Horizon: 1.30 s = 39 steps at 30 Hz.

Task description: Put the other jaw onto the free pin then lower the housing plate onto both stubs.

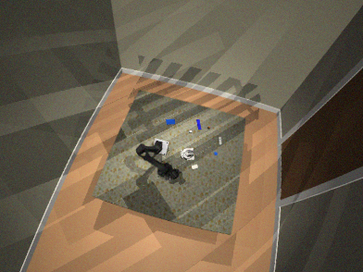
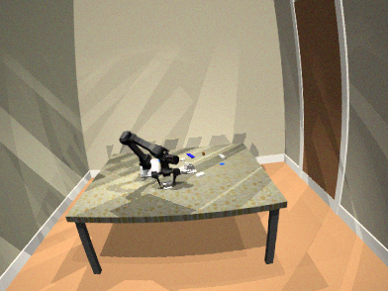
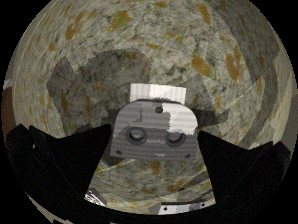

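The housing plate [image 3: 156,145] [image 2: 167,186] is light grey, with two round holes side by side and a ribbed white strip along one edge. It lies on the table, apart from the white jaw assembly. My gripper [image 3: 156,132] [image 2: 166,184] [image 1: 169,173] is open and empty, low over the plate, with one finger on either side of it in the wrist view. In the top view the arm hides the plate. The white jaw assembly [image 1: 187,154] [image 2: 188,169] stands nearby; its jaws, pins and teeth are too small to tell apart.
A small white block [image 1: 194,166] [image 2: 200,174] lies beside the assembly. Farther off are a blue bar [image 1: 198,124] [image 2: 190,155], a blue rectangle [image 1: 170,122], a small blue piece [image 1: 216,154] [image 2: 222,163], a white piece [image 1: 219,141] and a dark red piece [image 1: 208,128].
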Available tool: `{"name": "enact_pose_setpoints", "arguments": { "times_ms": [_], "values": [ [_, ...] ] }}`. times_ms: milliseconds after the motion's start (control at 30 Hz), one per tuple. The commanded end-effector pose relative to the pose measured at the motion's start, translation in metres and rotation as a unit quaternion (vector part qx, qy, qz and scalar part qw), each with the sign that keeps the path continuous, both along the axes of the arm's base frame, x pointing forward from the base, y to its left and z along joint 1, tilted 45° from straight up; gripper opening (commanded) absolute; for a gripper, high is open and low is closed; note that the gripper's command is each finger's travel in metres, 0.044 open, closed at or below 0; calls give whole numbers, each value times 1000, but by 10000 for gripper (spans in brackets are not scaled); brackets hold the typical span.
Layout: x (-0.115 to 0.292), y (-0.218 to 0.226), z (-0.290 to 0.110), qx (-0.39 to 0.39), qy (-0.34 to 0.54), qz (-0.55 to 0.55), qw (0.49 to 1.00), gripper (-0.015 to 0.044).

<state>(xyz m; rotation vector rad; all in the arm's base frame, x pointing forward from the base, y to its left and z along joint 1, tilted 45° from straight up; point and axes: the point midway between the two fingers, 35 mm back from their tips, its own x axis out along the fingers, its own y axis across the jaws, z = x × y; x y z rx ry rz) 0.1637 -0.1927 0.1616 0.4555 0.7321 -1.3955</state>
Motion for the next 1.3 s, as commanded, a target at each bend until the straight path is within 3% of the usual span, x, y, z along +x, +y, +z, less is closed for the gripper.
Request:
{"name": "enact_pose_setpoints", "arguments": {
  "times_ms": [0, 333, 767, 1267],
  "values": [
    [1, 0, -1, 2, 1, 3, 1000, 440],
    [1, 0, -1, 2, 1, 3, 1000, 440],
    [0, 0, 0, 0, 0, 0, 1000, 353],
    [1, 6, 4, 2, 0, 0, 1000, 351]
  ]
}}
